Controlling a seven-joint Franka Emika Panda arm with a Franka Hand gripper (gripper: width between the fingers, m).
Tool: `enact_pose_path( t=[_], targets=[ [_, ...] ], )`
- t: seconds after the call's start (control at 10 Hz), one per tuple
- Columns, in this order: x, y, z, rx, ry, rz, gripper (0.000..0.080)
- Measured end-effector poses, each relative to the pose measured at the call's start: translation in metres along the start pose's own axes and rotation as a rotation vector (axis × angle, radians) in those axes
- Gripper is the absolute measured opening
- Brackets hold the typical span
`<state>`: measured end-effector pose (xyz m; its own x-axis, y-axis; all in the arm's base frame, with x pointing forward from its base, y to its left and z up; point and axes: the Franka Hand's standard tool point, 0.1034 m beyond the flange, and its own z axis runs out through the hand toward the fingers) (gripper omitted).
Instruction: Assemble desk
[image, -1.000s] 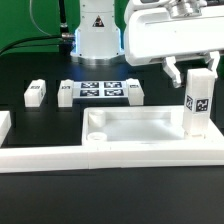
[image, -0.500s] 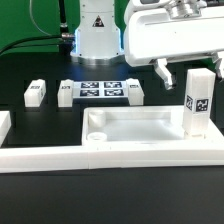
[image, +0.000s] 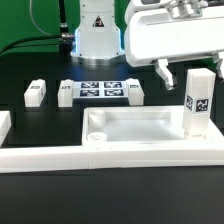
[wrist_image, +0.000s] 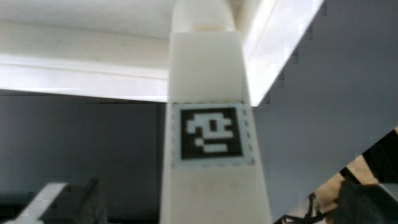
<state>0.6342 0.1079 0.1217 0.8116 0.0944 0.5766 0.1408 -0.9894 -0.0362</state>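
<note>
**One leg up, three legs down**

The desk tray (image: 140, 128) is white, smooth plastic. It is a long box shape with a raised rim, and it lies flat on the black tabletop (image: 40, 125), against the white border rail (image: 100, 156).

There are four small white leg blocks, each with a black-and-white square tag. The standing leg block (image: 200, 105) is upright at the tray's corner on the exterior view's right. In the wrist view it (wrist_image: 214, 130) looks like a tall, plain post with its tag facing the camera.

The other three lie flat farther back. The lone leg block (image: 36, 93) is off by itself. The second leg block (image: 66, 93) and the third leg block (image: 135, 92) sit at either end of the marker board (image: 100, 90).

The end effector (image: 190, 68) hangs over the standing block's top. Its two light grey fingers are spread wide and hold nothing.
</note>
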Motion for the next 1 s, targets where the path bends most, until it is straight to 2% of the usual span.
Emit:
enact_pose_path(
  t=[0.3,0.4,0.6,0.7,0.9,1.0],
  targets=[
    [0.011,-0.004,0.001,0.015,-0.049,0.0,0.0649],
    [0.005,-0.004,0.005,0.023,-0.118,0.002,0.0649],
    [0.008,0.008,0.008,0.027,-0.223,0.011,0.0649],
    [-0.001,0.011,0.009,0.038,-0.327,0.017,0.0649],
    [0.0,0.005,0.008,0.05,-0.469,0.075,0.0649],
    [-0.003,-0.004,0.008,0.036,-0.568,0.121,0.0649]
  ],
)
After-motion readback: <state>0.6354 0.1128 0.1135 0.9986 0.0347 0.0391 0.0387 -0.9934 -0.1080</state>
